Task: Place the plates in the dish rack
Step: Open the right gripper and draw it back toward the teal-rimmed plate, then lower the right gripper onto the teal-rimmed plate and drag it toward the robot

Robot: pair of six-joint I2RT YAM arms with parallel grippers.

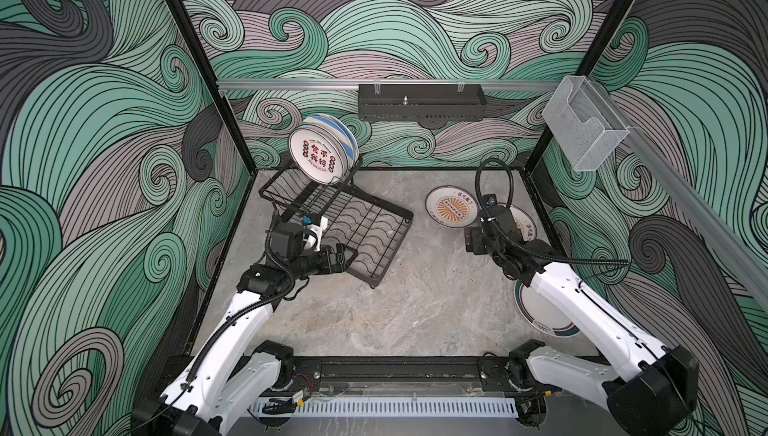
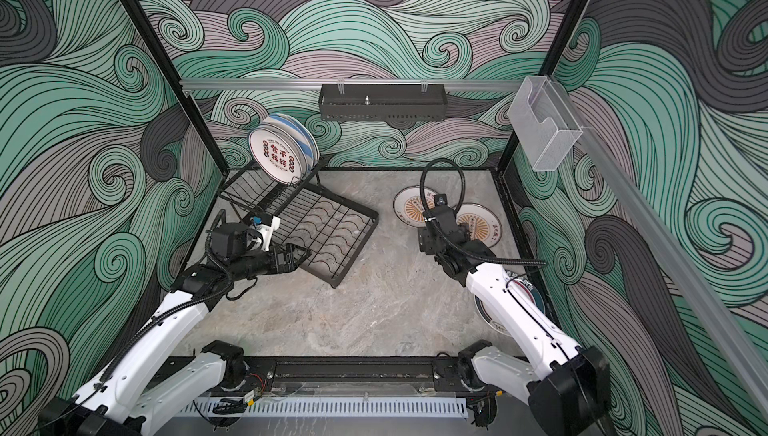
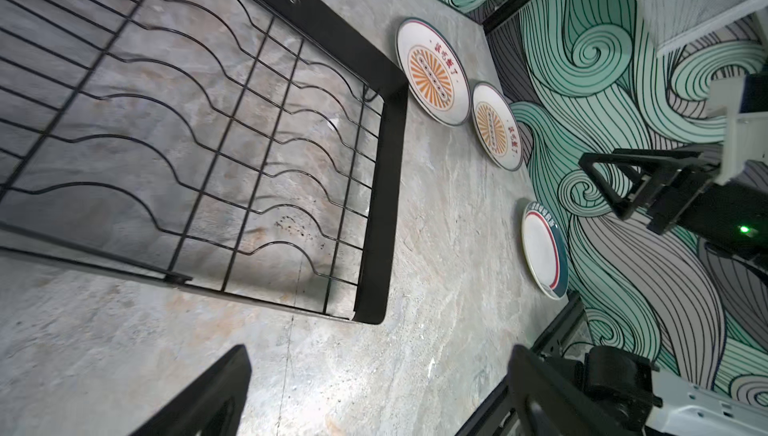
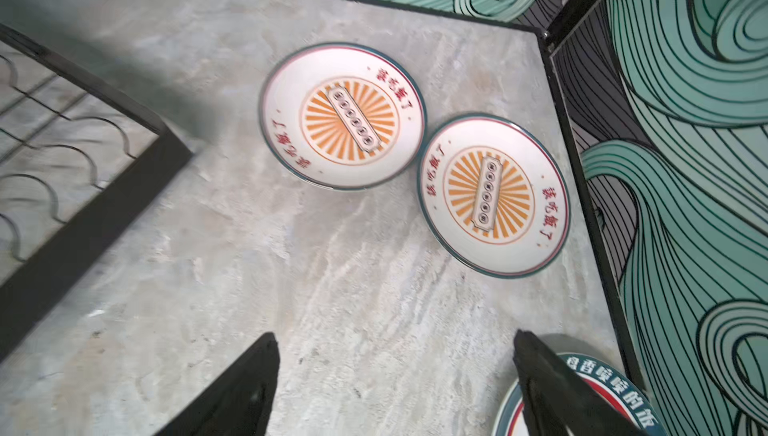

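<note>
right gripper spreads empty above the grey stone table, two sunburst plates lying flat ahead of it near the wave-painted wall. left gripper gapes empty beside the rack; upright plates stand at its far end.

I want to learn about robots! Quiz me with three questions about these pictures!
1. True or false: the right gripper holds a plate.
2. Where does the red-character plate stand? A: flat on the table. B: upright in the dish rack. C: in the clear box.
3. Which gripper is nearest the dish rack?
Key: 1 false, open and empty; 2 B; 3 the left gripper.
</note>
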